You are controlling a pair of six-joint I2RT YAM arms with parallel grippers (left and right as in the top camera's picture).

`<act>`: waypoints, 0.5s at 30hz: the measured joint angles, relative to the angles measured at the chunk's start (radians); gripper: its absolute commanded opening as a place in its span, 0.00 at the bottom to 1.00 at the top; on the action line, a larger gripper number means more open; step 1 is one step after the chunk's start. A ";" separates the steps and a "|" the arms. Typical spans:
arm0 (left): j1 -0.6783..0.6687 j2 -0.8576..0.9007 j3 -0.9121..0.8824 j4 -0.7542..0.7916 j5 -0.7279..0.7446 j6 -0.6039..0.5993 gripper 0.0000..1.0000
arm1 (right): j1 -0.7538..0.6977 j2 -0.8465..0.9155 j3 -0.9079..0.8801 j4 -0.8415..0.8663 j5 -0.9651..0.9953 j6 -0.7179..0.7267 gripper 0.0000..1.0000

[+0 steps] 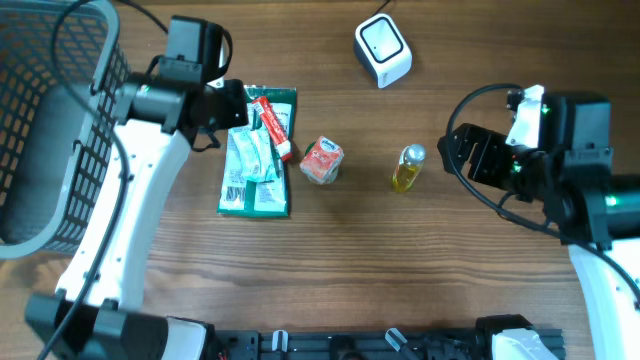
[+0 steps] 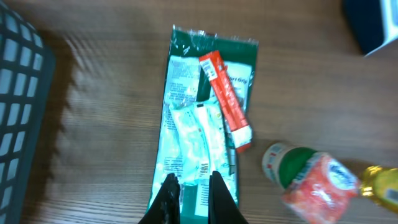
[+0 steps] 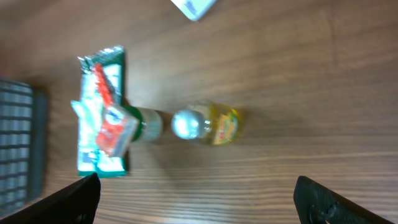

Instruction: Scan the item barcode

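1. Nearest the arm bases, the green packet (image 1: pixel 258 190) is laid flat on the wooden table (image 1: pixel 400 260), with its length running away from the bases
2. Across the far half of that packet a red stick (image 1: pixel 272 125) is laid at a slant, resting on top of it
3. Just to the right of the packet, and apart from it, a small red-and-white pack (image 1: pixel 322 160) is seen; further right in the same row a yellow bottle (image 1: pixel 407 170) with a silver cap is placed, clear of the pack
4. To the right of the yellow bottle the right pincer (image 3: pixel 196 182) is held above the table, its jaws spread wide, and nothing is gripped between them
5. At the far end of the green packet, on its left side, the left pincer (image 2: pixel 193 180) is held above the table; its jaws are drawn narrow
6. Along the left edge of the table a dark mesh basket (image 1: pixel 60 130) is placed, beside the left arm
7. Farthest from the bases, the white scanner (image 1: pixel 383 50) is stood well apart from the green packet, beyond the row of items
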 measured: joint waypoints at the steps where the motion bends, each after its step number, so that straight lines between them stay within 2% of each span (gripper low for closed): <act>1: 0.000 0.019 0.000 0.000 0.009 0.026 0.04 | 0.000 0.021 0.000 -0.009 0.009 -0.007 1.00; 4: 0.000 0.066 0.000 -0.001 0.056 0.093 0.06 | 0.000 0.081 0.000 -0.018 0.027 -0.021 1.00; 6: 0.000 0.088 0.000 -0.001 0.074 0.118 0.22 | 0.000 0.105 0.000 -0.018 0.034 -0.031 1.00; 7: 0.000 0.093 0.000 0.001 0.079 0.131 0.36 | 0.000 0.115 0.000 -0.008 0.034 -0.037 1.00; 8: 0.000 0.097 0.000 0.009 0.084 0.136 0.45 | 0.000 0.124 0.000 0.006 0.035 -0.038 1.00; 9: 0.000 0.098 0.000 0.016 0.085 0.140 0.71 | 0.000 0.130 0.000 0.011 0.035 -0.040 1.00; 10: 0.000 0.098 0.000 0.039 0.087 0.138 0.92 | 0.000 0.141 0.000 0.014 0.034 -0.041 1.00; 11: 0.000 0.098 0.000 0.058 0.082 0.131 1.00 | 0.000 0.147 0.000 0.014 0.032 -0.041 1.00; 15: 0.007 0.098 0.000 0.129 0.047 0.060 1.00 | 0.000 0.163 0.000 0.021 -0.004 -0.041 0.99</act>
